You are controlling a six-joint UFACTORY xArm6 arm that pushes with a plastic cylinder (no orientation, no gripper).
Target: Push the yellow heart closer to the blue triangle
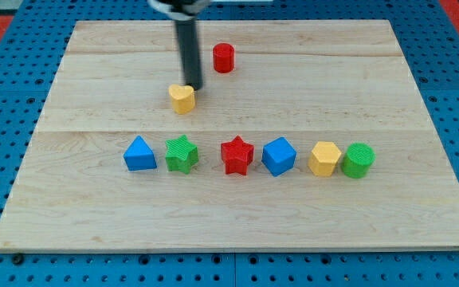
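Observation:
The yellow heart (182, 99) lies on the wooden board in the upper middle-left. The blue triangle (139, 154) lies below it and to the left, at the left end of a row of blocks. My tip (194, 86) stands at the heart's upper right edge, touching or nearly touching it. The dark rod rises from there to the view's top.
A red cylinder (224, 57) stands up and to the right of my tip. The row right of the blue triangle holds a green star (182, 154), a red star (237, 155), a blue cube (278, 155), a yellow hexagon (324, 158) and a green cylinder (358, 160).

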